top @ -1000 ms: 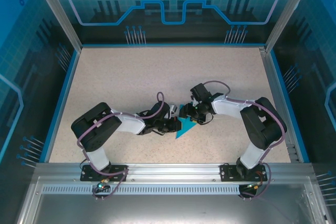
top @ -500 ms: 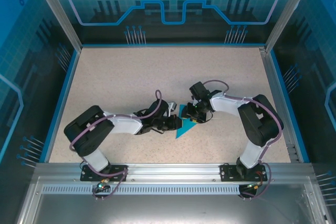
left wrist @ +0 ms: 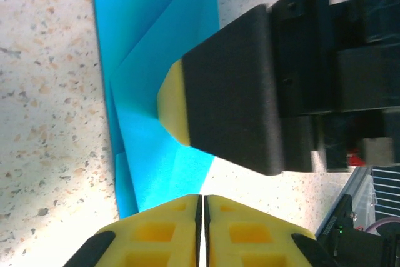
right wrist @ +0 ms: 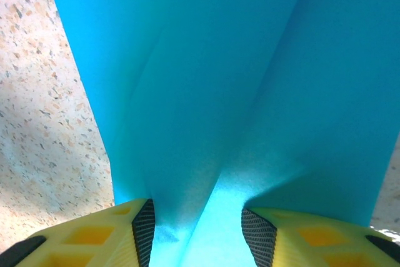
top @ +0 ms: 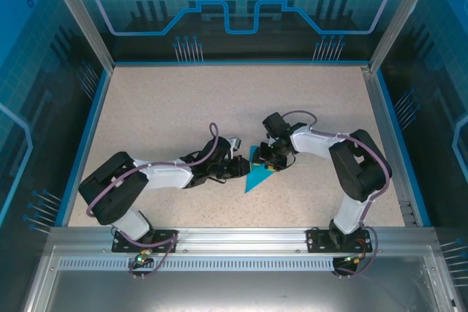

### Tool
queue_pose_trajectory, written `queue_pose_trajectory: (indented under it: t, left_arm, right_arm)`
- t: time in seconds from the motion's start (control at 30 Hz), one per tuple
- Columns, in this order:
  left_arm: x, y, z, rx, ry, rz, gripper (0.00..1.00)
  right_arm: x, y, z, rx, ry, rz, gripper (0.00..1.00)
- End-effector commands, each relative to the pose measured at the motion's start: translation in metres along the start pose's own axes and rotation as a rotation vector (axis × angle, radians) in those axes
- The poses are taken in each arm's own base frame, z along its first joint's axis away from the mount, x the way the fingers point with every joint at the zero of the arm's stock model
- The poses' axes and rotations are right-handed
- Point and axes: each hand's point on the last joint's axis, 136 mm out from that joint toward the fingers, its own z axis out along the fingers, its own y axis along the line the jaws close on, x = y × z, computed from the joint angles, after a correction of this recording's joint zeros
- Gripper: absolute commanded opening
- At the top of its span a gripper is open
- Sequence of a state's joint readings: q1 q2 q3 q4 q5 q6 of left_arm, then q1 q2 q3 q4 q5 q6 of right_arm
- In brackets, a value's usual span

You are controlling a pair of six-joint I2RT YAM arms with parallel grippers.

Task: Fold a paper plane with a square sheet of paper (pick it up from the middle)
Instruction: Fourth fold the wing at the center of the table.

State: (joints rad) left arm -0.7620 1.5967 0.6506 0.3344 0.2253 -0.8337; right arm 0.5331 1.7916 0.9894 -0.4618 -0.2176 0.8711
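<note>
Down at the bottom of my left wrist view, my left tool (left wrist: 202, 199) has its two yellow fingers pressed flat together, with only a thin dark seam between them. The near edge of the sheet of paper (left wrist: 144, 92) runs right up to their tips, and I cannot tell whether any of it is caught in that seam. Just beyond, a black finger (left wrist: 231, 92) of my other arm's tool, tipped in yellow, lies down on the teal-blue sheet with its tip pointing toward my left fingers. From my right wrist, my right tool (right wrist: 197, 226) stands partly spread. Its two yellow fingers with dark ribbed pads are set apart, and a raised ridge of the paper runs up between them. The pads sit at either foot of that ridge rather than squeezing it flat. The sheet is already folded: overlapping flaps and creases fan away from the ridge, and from above it reads as a small pointed wedge lying between the two tools, its tip aimed toward my bases. It rests on the speckled beige desk (top: 183, 100), near the middle and a little to my right. Both arms reach inward to meet over it, inside blue-edged walls.
</note>
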Motion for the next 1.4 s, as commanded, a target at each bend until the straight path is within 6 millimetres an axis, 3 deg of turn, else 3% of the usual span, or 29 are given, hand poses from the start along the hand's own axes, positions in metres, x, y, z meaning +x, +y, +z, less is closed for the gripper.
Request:
queue_pose_trajectory:
  t: [0.0,0.4,0.7,1.37]
  left_arm:
    - [0.004,0.000,0.008,0.018,0.044,-0.016,0.11]
    - [0.004,-0.001,0.019,0.023,0.069,-0.009,0.09]
    - [0.009,0.016,0.031,-0.042,0.100,-0.011,0.08]
    - [0.019,0.034,0.039,-0.097,0.145,-0.045,0.06]
  right_arm:
    - [0.023,-0.073,0.040,0.252,0.091,0.059,0.50]
    - [0.025,-0.073,0.046,0.271,0.122,0.046,0.54]
    - [0.027,-0.074,0.046,0.275,0.122,0.055,0.52]
    - [0.027,-0.076,0.048,0.282,0.131,0.062,0.51]
